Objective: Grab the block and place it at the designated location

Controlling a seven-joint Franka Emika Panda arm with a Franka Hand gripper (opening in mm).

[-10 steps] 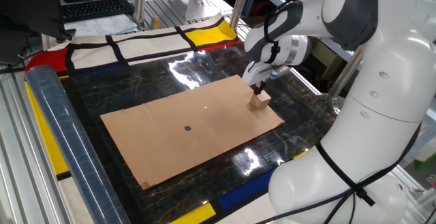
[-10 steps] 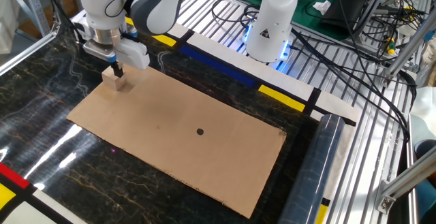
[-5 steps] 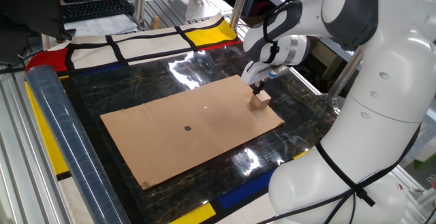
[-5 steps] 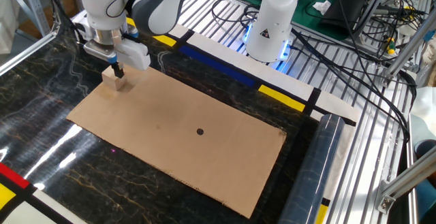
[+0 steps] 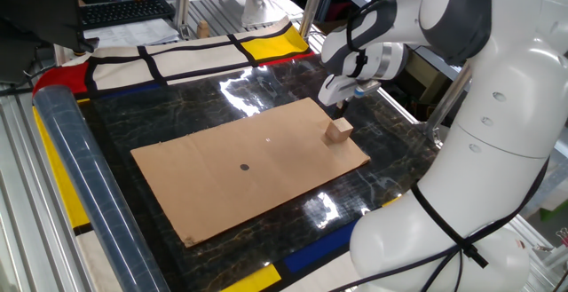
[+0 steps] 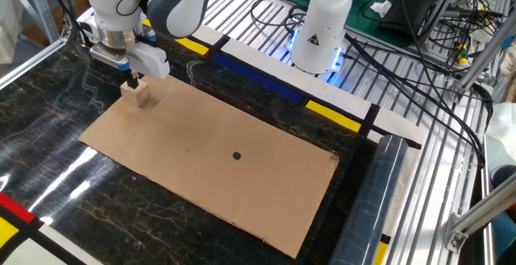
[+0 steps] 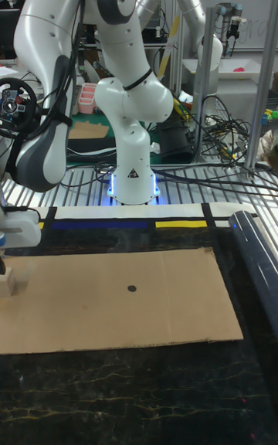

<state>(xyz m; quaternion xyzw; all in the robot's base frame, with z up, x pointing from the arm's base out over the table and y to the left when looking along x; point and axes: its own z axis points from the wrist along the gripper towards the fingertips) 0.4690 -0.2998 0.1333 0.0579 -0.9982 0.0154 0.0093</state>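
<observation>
Your hand (image 6: 132,80) hangs just above the block (image 6: 137,94), holding nothing; its fingers are shut. Descend straight down.

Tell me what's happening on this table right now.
A Franka arm is working over a cardboard sheet on a dark table. Its gripper hangs just above the small wooden block near one corner of the sheet, not holding it. The block sits on the cardboard, well away from the black dot near the sheet's middle, so the placement is not yet done.
</observation>
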